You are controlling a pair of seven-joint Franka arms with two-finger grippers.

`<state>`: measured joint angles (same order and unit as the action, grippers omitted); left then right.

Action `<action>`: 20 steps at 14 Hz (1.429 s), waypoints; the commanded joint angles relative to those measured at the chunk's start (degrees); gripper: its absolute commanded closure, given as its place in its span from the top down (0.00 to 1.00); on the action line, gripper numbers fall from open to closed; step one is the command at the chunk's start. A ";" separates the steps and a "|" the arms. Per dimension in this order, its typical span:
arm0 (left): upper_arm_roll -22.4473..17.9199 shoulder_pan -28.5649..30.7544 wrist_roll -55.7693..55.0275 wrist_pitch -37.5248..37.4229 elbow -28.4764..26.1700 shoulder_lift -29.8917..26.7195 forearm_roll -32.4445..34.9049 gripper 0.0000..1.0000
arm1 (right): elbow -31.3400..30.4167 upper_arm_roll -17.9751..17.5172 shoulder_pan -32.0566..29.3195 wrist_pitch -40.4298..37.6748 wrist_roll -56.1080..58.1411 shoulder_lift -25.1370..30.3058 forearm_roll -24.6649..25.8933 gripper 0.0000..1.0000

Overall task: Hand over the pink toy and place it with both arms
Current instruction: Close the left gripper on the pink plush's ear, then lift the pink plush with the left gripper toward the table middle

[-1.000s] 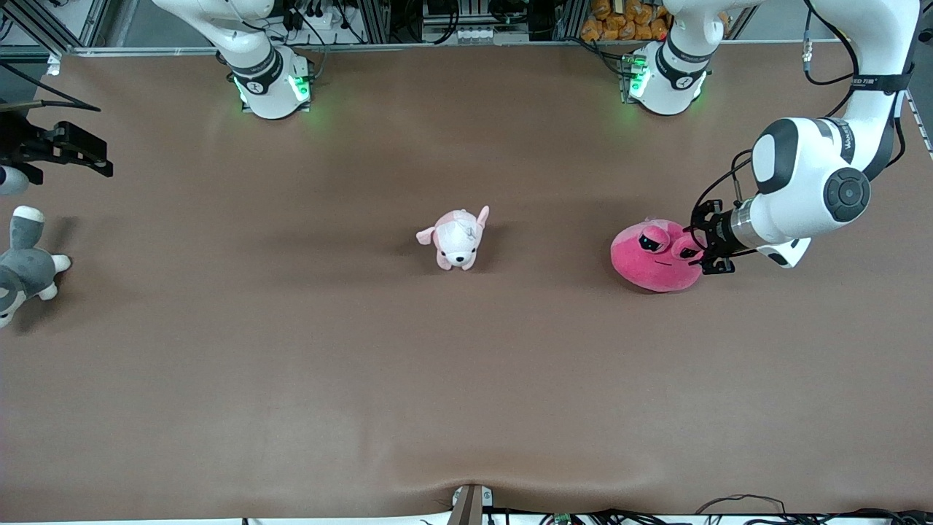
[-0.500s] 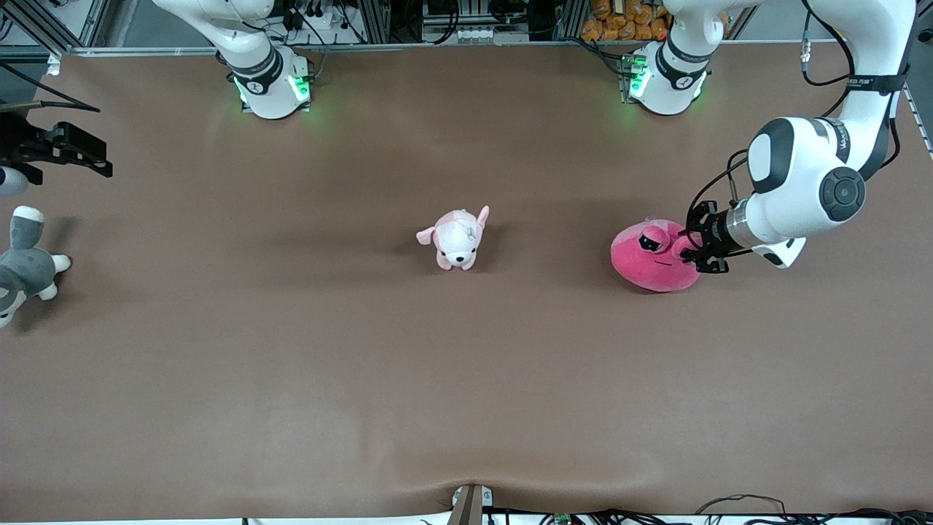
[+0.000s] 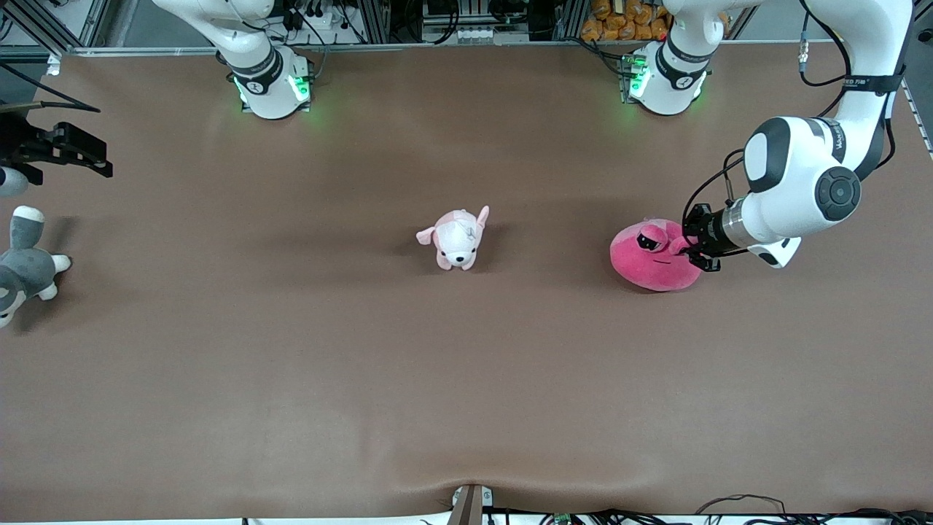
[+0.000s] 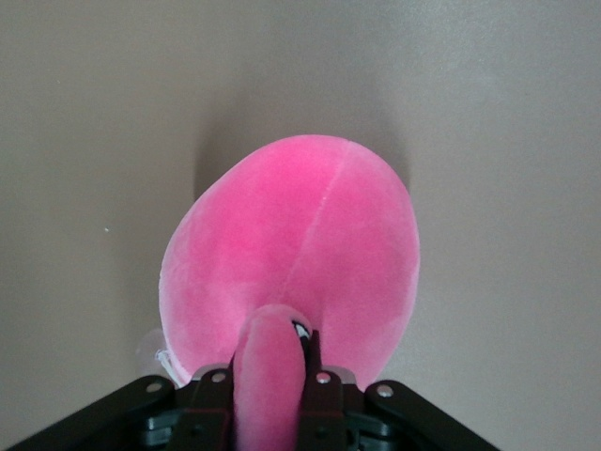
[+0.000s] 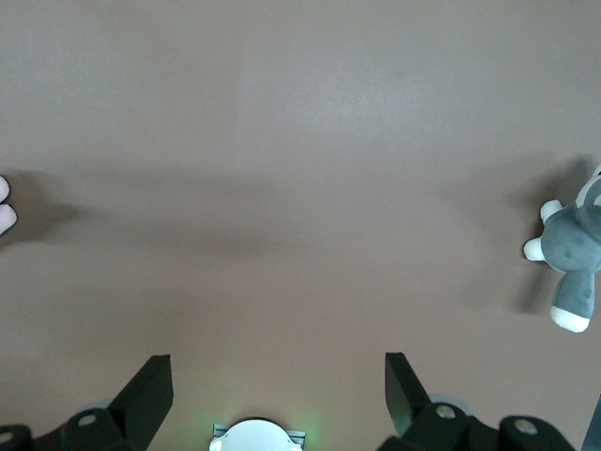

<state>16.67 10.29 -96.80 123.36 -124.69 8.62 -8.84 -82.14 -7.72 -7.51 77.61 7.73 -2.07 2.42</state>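
Plush dog [image 3: 457,238] sat clear between your waiting right gripper [image 5: 278,390], jaws apart, and left gripper [image 3: 691,238], jaws clamping the pink toy [image 3: 651,259].

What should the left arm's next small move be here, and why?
Probably lift. The left gripper has its fingers pinched on a bulge of the pink toy, which sits on the table. The right gripper waits open at its own end of the table.
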 commanded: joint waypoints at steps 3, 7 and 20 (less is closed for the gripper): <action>1.09 0.17 0.03 -0.32 0.15 -0.62 -1.27 0.00 | 1.19 -0.37 -0.66 -0.62 0.35 -0.57 -0.31 1.00; 1.09 0.17 -0.59 -4.33 4.44 -0.80 -1.61 0.00 | 1.19 -0.37 -0.75 -0.71 0.35 -0.66 -0.31 1.00; 1.44 -2.55 -2.95 -15.87 22.47 0.79 -19.88 0.00 | 5.22 -0.54 -2.16 4.46 3.58 -8.64 1.44 1.00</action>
<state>17.94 8.32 -98.08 108.86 -104.92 8.48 -25.53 -81.67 -7.44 -8.60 80.33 8.34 -6.62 3.32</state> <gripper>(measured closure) 0.890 0.000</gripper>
